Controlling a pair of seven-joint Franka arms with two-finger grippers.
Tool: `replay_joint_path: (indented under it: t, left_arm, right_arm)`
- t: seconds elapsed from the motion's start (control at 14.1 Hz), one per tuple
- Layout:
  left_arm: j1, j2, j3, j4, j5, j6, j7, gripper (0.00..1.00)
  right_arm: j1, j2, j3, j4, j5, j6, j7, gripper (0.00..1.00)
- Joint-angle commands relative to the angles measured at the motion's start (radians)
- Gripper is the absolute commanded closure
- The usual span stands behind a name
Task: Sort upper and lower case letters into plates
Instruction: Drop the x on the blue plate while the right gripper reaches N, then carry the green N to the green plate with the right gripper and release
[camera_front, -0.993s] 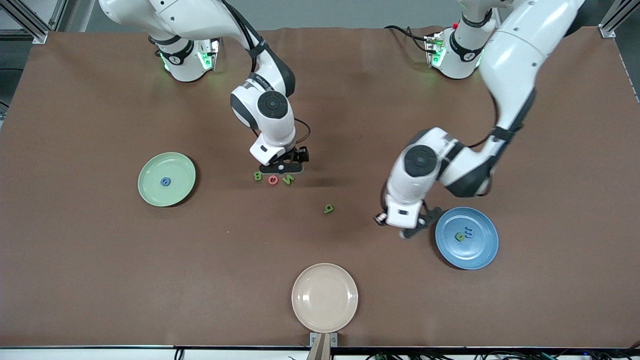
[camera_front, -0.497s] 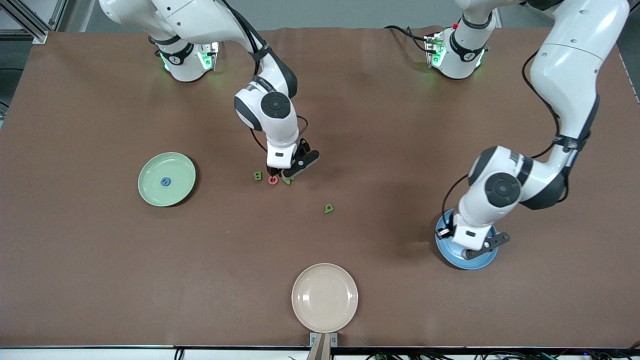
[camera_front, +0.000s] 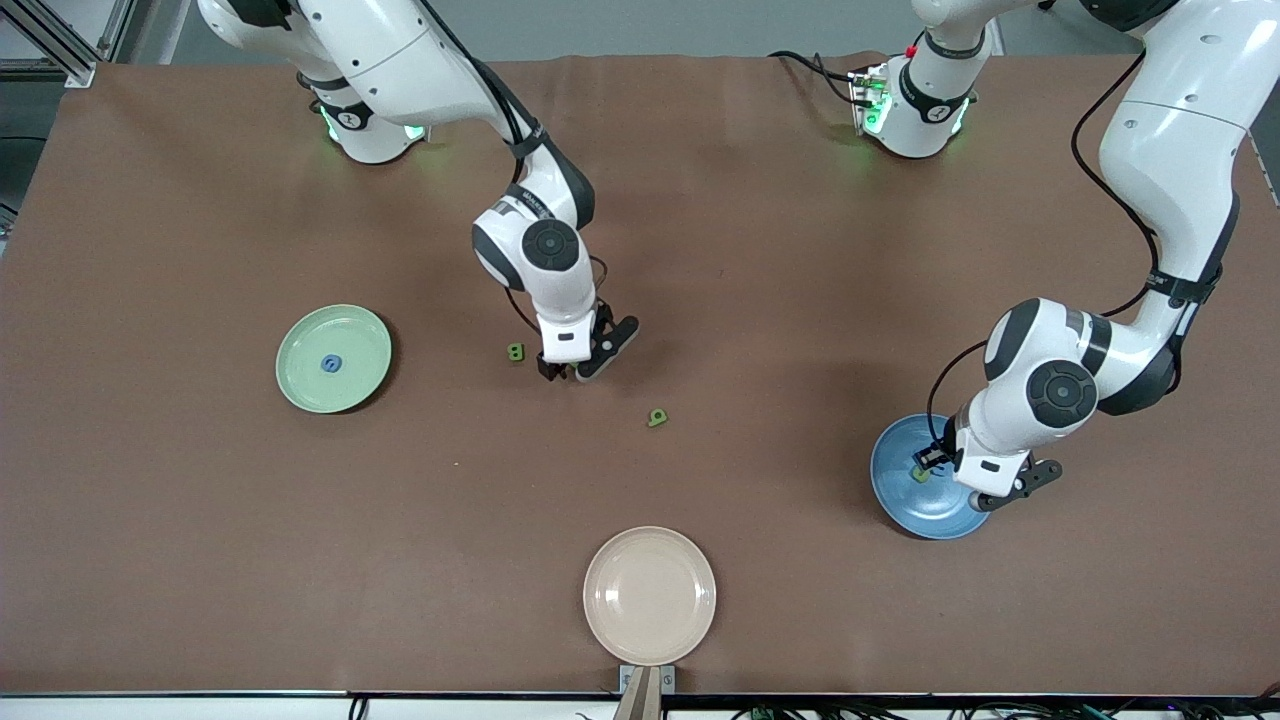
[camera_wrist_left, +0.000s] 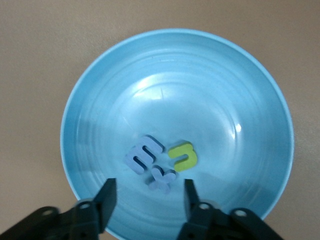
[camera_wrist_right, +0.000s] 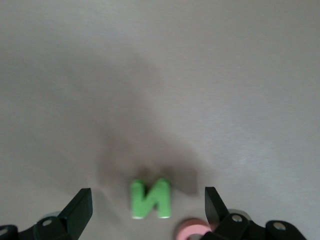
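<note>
My left gripper (camera_front: 975, 478) hangs open over the blue plate (camera_front: 905, 500). In the left wrist view its gripper (camera_wrist_left: 150, 187) holds nothing, and two blue letters (camera_wrist_left: 144, 153) (camera_wrist_left: 162, 178) and a yellow-green letter (camera_wrist_left: 182, 156) lie in the blue plate (camera_wrist_left: 225, 90). My right gripper (camera_front: 572, 368) is open and low at mid-table. In the right wrist view its gripper (camera_wrist_right: 147, 196) straddles a green letter (camera_wrist_right: 150, 199), and a coral letter (camera_wrist_right: 192, 231) sits by one finger. A green letter (camera_front: 516, 352) lies beside it, another green letter (camera_front: 657, 417) nearer the camera. The pale green plate (camera_front: 300, 385) holds one blue letter (camera_front: 331, 364).
A beige plate (camera_front: 650, 595) sits near the table's front edge, nearest the camera. The two arm bases stand at the back edge of the brown table.
My left arm swung over the blue plate and its gripper opened; a second blue letter now lies in the plate. My right gripper came down around the green letter.
</note>
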Motion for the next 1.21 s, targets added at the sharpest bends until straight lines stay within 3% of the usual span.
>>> replay_joint_path:
  t: [0.0, 0.43, 0.71, 0.99, 1.14]
  left_arm:
    - [-0.027, -0.031, -0.035, -0.013, 0.011, -0.016, -0.106, 0.0]
    - [-0.31, 0.026, -0.048, 0.101, 0.005, -0.019, -0.506, 0.0]
    - [-0.455, 0.113, -0.04, 0.202, -0.007, -0.019, -0.699, 0.01]
    - [-0.586, 0.226, -0.02, 0.357, -0.007, -0.01, -0.828, 0.09]
    - [-0.671, 0.266, 0.038, 0.423, -0.01, -0.01, -0.862, 0.13]
  right_arm:
    - [-0.03, 0.013, 0.01, 0.011, -0.015, -0.002, -0.032, 0.02]
    - [-0.017, 0.024, 0.011, 0.017, -0.01, 0.001, -0.033, 0.19]
    - [-0.025, 0.031, 0.011, 0.023, -0.009, -0.001, -0.033, 0.61]
    - [-0.023, 0.031, 0.011, 0.023, -0.009, -0.001, -0.033, 0.87]
    - [-0.026, 0.028, 0.011, 0.025, -0.009, -0.002, -0.032, 0.92]
